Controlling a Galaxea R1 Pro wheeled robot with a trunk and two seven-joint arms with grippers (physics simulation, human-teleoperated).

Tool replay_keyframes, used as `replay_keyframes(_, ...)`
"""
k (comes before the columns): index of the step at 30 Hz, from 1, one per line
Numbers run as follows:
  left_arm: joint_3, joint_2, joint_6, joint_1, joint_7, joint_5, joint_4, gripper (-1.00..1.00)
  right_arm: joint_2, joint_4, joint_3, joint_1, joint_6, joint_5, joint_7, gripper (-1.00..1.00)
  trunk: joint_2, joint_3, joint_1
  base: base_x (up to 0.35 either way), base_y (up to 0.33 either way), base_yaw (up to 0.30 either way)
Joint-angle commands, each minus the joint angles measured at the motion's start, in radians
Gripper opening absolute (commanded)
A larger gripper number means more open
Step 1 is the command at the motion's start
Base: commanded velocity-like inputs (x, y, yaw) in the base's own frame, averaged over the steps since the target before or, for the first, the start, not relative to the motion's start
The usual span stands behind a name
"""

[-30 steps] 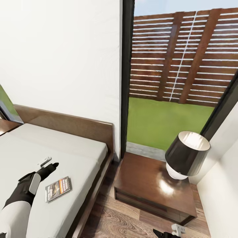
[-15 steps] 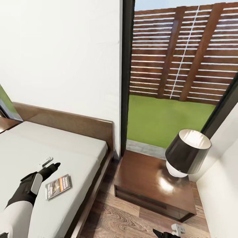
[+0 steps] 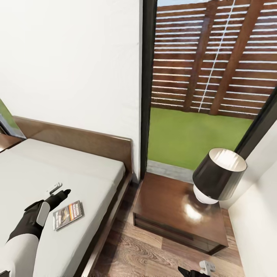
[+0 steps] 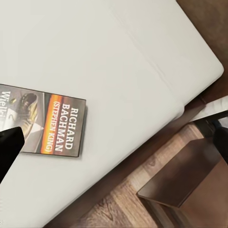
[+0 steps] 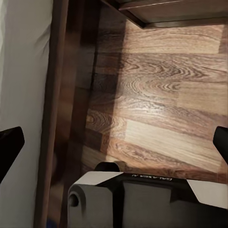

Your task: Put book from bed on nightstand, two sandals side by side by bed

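The book (image 3: 68, 214) lies flat on the off-white mattress of the bed (image 3: 77, 169), near the side facing the nightstand (image 3: 173, 207). Its dark cover with the orange band reads "RICHARD BACHMAN" in the left wrist view (image 4: 47, 124). My left gripper (image 3: 57, 191) hovers open just above and beside the book, with nothing between its fingers (image 4: 10, 142). High over the wood floor, my right gripper (image 3: 198, 270) is also open and empty, on the near side of the nightstand. The sandals are out of view.
A lamp (image 3: 217, 175) with a dark shade stands on the nightstand's far right corner. Behind it, a tall black-framed window (image 3: 148, 88) shows a fence and grass. White walls close in at right. A strip of plank floor (image 3: 154, 254) runs between bed and nightstand.
The whole picture has shifted slightly upward, so the camera moved. My left gripper stands a touch nearer the book. Both grippers stay open.
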Motion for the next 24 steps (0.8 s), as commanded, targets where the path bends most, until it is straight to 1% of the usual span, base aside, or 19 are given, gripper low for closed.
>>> replay_keyframes(1,0.004,-0.001,0.007,-0.001,-0.004,0.003,-0.001,1.00,0.000,0.001,0.001,-0.001,-0.002,-0.003,0.003,1.00,-0.002,-0.003,0.000,0.000,0.000,0.000)
replay_keyframes(24,0.004,0.000,0.007,-0.001,-0.004,0.003,-0.001,1.00,0.000,0.001,0.001,-0.001,-0.003,-0.003,0.003,1.00,-0.002,-0.039,0.000,0.000,0.000,0.000)
